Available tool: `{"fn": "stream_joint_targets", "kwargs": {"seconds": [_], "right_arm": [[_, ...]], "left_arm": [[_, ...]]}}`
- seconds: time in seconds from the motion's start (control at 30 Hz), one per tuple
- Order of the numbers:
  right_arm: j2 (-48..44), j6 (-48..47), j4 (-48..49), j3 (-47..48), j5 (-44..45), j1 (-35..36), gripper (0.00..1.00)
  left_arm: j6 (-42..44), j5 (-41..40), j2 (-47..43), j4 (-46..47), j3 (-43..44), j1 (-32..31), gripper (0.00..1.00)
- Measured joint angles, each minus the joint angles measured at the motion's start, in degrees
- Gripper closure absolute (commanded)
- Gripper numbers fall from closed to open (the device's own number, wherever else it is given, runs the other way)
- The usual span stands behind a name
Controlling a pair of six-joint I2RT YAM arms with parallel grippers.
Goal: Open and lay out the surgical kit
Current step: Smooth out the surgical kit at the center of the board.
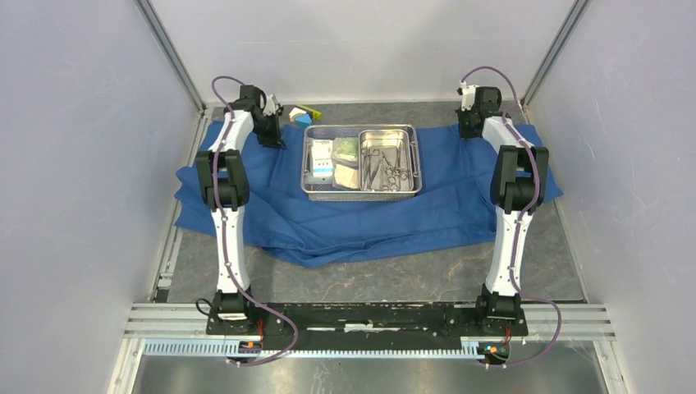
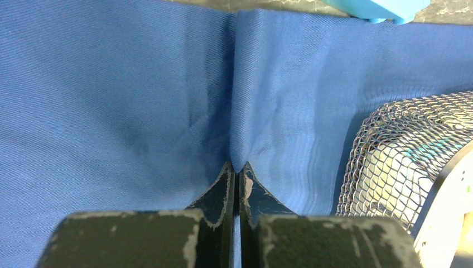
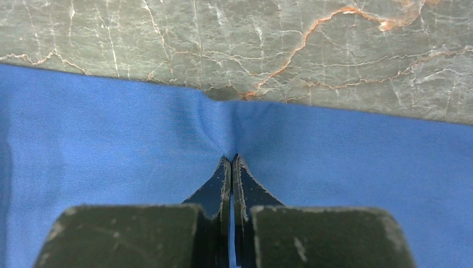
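The blue cloth wrap (image 1: pixel 369 222) lies spread flat on the table. On its middle stands the wire-mesh tray (image 1: pixel 361 194), holding clear packets (image 1: pixel 325 161) on the left and a smaller steel pan (image 1: pixel 409 156) with metal instruments (image 1: pixel 386 168) on the right. At the cloth's far left, beside the tray, my left gripper (image 1: pixel 272 138) is shut, pinching a raised fold of cloth (image 2: pixel 167 100) between its tips (image 2: pixel 238 166). The mesh tray (image 2: pixel 401 151) sits just to its right. My right gripper (image 1: pixel 469 128) (image 3: pixel 231 159) is shut on a small pucker of cloth (image 3: pixel 111 145) near the far edge.
A small white, yellow and blue block toy (image 1: pixel 299 113) (image 2: pixel 379 8) lies just beyond the cloth's far left edge. Grey marbled table (image 3: pixel 279 44) shows past the cloth. Pale walls stand on three sides, with metal rails (image 1: pixel 369 320) at the near edge.
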Motion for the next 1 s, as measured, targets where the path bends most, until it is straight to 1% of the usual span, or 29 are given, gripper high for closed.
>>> {"fn": "stream_joint_targets", "kwargs": {"seconds": [0.17,0.27,0.6,1.0], "right_arm": [[0.44,0.0,0.5,0.66,0.33,0.11,1.0],[0.63,-0.02,0.7,1.03,0.44,0.11,1.0],[4.15,-0.02,-0.42,6.36,0.04,0.35,1.0],[6.05,-0.07,-0.2,9.18,0.31,0.63,1.0]], "left_arm": [[0.0,-0.04,3.58,-2.69,6.62,0.02,0.98],[0.0,-0.09,4.83,-3.06,8.92,0.02,0.98],[0.0,-0.48,5.35,-2.82,9.62,0.04,0.98],[0.0,-1.31,6.43,-2.93,11.69,0.04,0.98]]}}
